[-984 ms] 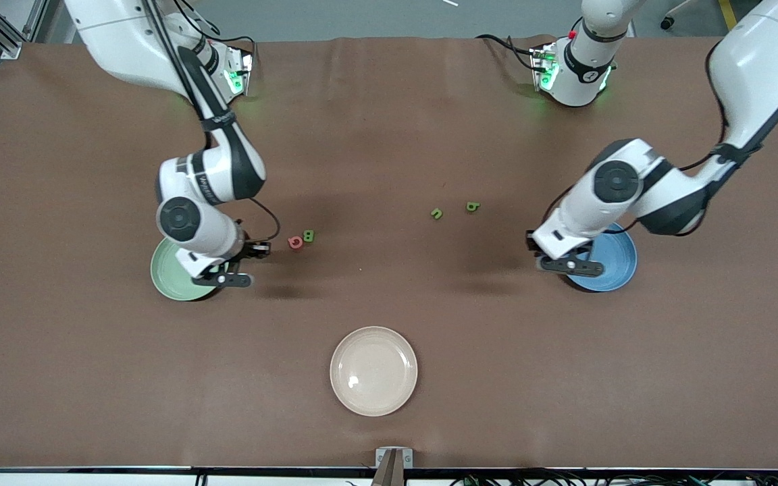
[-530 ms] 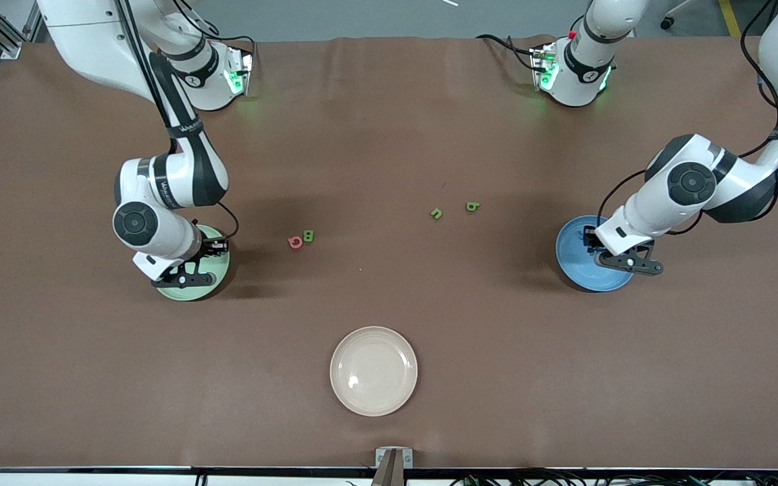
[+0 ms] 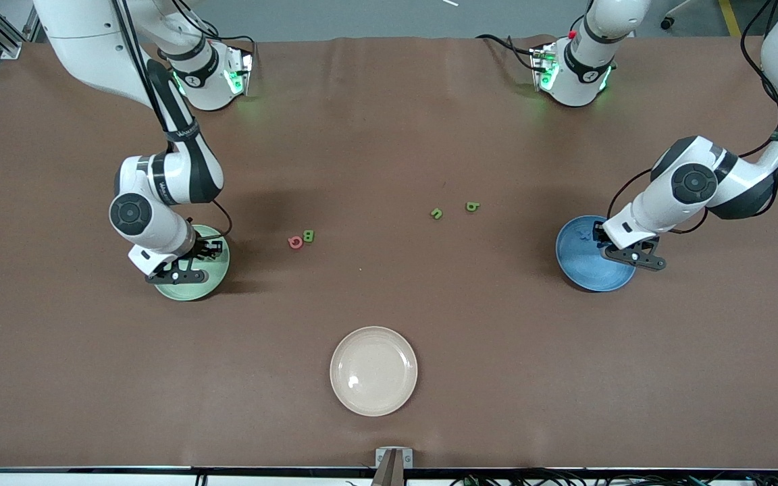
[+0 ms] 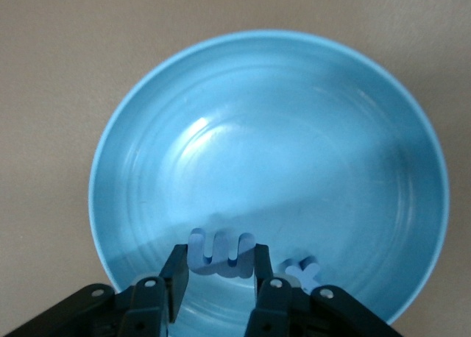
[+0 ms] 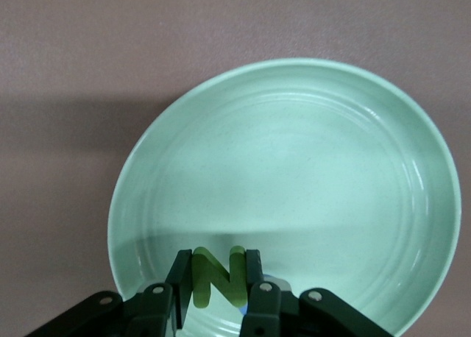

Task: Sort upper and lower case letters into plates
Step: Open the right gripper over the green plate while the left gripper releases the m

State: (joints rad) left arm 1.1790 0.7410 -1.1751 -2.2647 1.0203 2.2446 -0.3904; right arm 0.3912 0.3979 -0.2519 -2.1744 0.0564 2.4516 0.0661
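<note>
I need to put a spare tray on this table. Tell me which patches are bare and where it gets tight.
Bare: the table either side of the cream plate, and the stretch between both arm bases. Tight: mid-table around the red and green letters and two green letters, and the green plate and blue plate, where grippers hover.

My table [image 3: 389,121] is covered in brown. On it sit a pale green plate [image 3: 217,273] toward my right arm's end, a blue plate [image 3: 581,260] toward my left arm's end, and a cream plate [image 3: 373,370] nearest the front camera. Between the coloured plates lie a red letter [image 3: 295,242] touching a green letter [image 3: 308,235], with two more green letters, [image 3: 436,214] and [image 3: 472,206], toward the blue plate.
</note>
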